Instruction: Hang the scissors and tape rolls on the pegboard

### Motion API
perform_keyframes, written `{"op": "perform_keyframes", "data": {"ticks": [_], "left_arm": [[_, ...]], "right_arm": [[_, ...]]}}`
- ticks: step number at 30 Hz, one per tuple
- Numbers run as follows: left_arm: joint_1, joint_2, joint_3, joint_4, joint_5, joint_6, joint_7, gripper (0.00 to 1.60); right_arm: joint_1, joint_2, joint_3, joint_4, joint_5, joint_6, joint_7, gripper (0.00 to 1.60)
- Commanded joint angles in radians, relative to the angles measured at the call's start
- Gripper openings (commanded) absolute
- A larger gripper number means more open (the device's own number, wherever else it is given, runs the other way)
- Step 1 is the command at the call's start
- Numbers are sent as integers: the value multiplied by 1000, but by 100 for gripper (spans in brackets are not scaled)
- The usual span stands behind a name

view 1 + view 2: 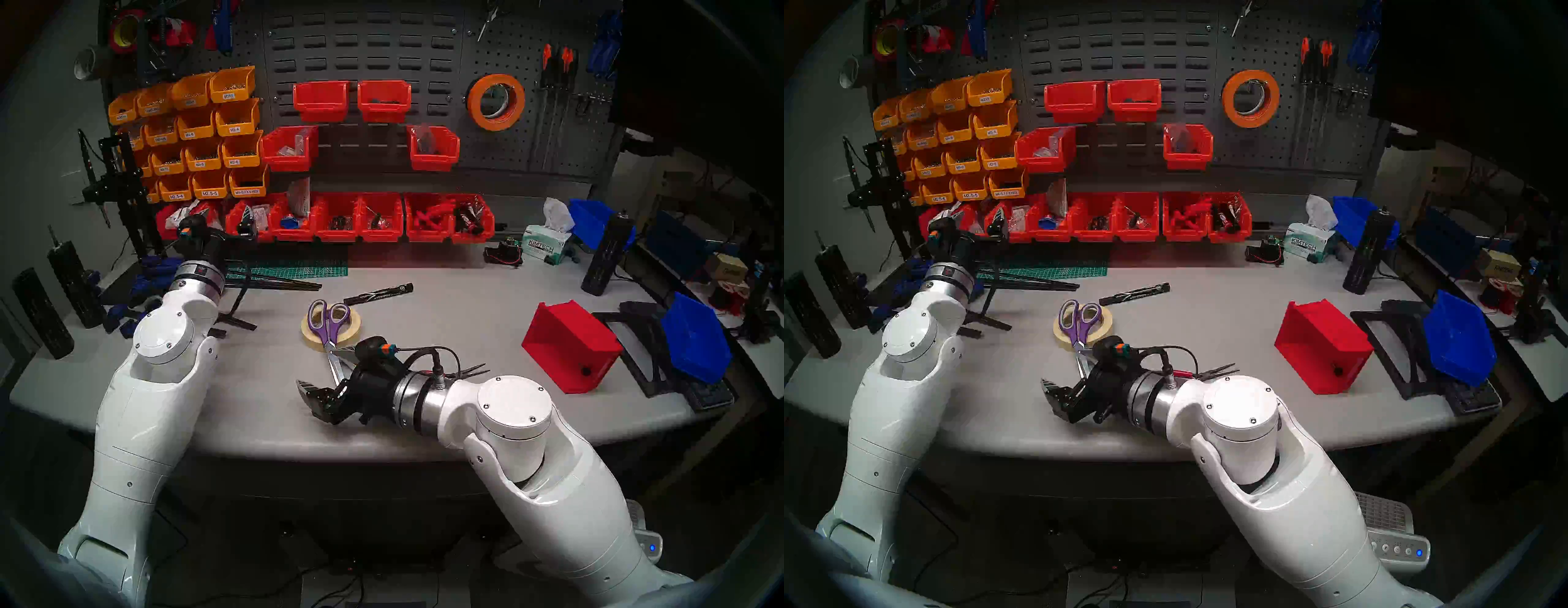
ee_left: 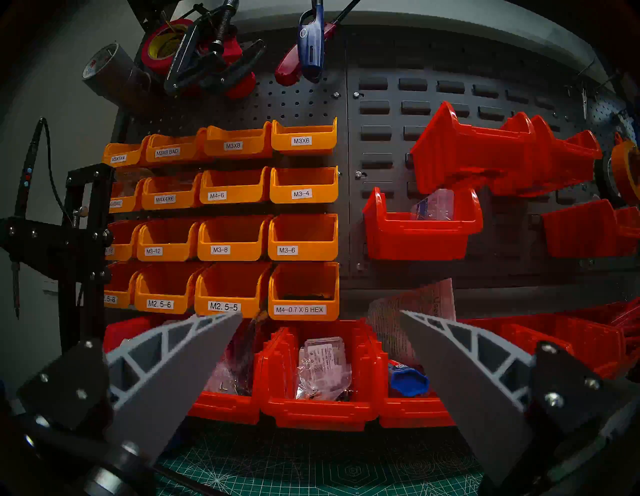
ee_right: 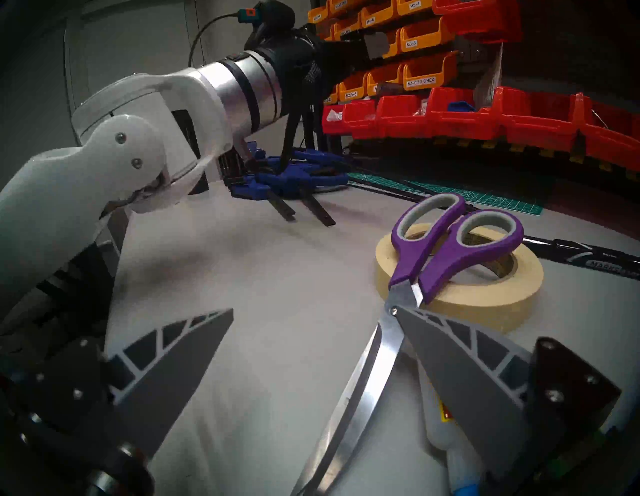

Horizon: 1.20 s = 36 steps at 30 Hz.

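Observation:
The purple-handled scissors (image 1: pixel 329 322) lie on the table, handles propped on the cream tape roll (image 1: pixel 350 333), blades pointing toward me. The right wrist view shows the scissors (image 3: pixel 446 242) and the roll (image 3: pixel 485 294) close. My right gripper (image 1: pixel 309 395) is open and empty just past the blade tips; its one finger (image 3: pixel 460 374) lies over the blades. The orange tape roll (image 1: pixel 496 102) hangs on the pegboard (image 1: pixel 488 148), with a dark roll seemingly behind it. My left gripper (image 2: pixel 320 313) is open and empty, facing the bins at the back left.
A black marker (image 1: pixel 377 293) lies behind the cream roll. Red-handled pliers (image 1: pixel 466 371) lie behind my right wrist. A tipped red bin (image 1: pixel 568 346) and a blue bin (image 1: pixel 695 339) sit right. A glue bottle (image 3: pixel 446 433) lies under the right finger. Blue clamps (image 3: pixel 287 173) lie left.

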<state>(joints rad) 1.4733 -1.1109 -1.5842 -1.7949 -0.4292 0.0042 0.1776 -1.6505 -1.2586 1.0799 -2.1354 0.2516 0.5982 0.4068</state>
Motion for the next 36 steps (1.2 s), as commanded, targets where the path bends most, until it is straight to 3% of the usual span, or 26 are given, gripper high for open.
{"op": "perform_keyframes", "data": {"ticks": [1,36], "left_arm": [[-29,1,-13,-30,-2,-12,2,160],[-29,1,-13,-30,-2,-12,2,160]], "right_arm": [[2,-5,-5,-27,2,-13,5,160],[35,11,-63,-8,-88,-14,-32,160]]}}
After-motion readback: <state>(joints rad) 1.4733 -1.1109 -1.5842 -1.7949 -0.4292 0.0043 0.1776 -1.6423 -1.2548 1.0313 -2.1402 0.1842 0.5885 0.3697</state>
